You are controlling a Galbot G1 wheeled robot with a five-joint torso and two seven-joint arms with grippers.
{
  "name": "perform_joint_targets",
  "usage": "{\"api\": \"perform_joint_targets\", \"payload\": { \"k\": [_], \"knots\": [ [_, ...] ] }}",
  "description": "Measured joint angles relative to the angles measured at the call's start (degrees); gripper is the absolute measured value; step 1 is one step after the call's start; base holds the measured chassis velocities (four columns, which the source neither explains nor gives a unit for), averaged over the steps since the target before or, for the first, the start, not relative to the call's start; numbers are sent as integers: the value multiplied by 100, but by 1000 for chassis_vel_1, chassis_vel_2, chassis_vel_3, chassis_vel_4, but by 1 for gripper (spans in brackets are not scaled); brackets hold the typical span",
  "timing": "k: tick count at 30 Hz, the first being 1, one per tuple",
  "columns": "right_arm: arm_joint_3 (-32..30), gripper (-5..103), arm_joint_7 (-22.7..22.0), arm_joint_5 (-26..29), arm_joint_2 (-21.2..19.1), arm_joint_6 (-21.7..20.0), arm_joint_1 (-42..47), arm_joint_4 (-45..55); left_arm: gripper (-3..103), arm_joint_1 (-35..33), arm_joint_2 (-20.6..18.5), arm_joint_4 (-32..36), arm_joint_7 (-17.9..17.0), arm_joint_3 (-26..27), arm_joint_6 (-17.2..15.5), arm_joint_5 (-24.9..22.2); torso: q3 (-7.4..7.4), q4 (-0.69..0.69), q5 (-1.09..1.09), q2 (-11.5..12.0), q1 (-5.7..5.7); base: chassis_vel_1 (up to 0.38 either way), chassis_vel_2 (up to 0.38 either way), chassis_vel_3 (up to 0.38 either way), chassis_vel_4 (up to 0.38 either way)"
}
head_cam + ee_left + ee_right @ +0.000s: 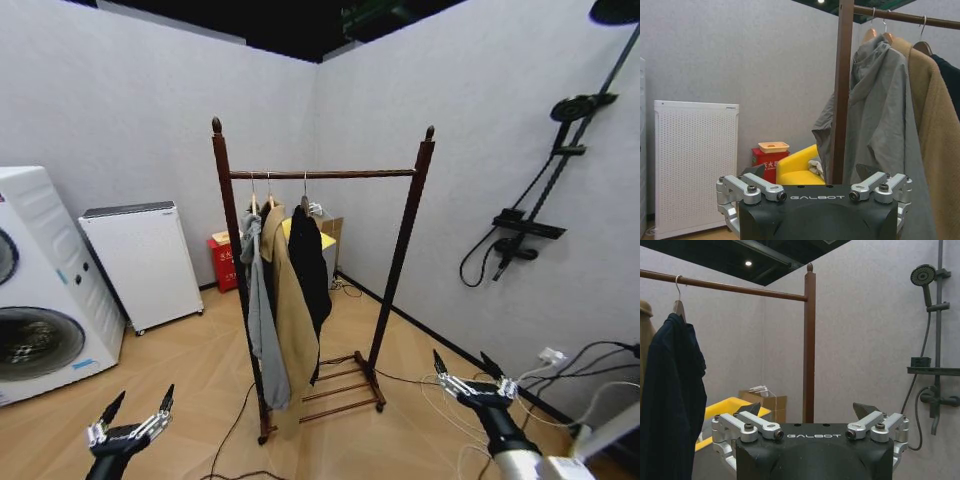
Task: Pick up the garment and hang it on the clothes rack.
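Work looks not yet begun: the black jacket point(311, 268) hangs from a hanger on the clothes rack point(322, 174) beside a tan coat point(293, 310), while my left gripper point(138, 413) and right gripper point(467, 371) hover low, spread wide and empty.

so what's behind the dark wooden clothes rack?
Behind the clothes rack: a yellow armchair, a red box, a cardboard box. The hanging coats cover the rest.

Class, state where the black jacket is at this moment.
In the head view the black jacket hangs on a hanger from the rack's top bar, right of the tan coat, farthest of three garments from the left post.
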State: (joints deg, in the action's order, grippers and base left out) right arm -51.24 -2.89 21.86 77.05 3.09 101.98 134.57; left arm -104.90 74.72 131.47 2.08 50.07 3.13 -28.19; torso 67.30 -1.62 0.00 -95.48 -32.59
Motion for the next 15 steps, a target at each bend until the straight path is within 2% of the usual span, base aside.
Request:
{"api": "perform_joint_targets", "payload": {
  "k": [15],
  "knots": [
    [0,100,3,3,-1,-1,-1,-1,100,0,0,0,0,0,0,0,0,0,0,0,0,-92,-99,-98,-93]
  ]
}}
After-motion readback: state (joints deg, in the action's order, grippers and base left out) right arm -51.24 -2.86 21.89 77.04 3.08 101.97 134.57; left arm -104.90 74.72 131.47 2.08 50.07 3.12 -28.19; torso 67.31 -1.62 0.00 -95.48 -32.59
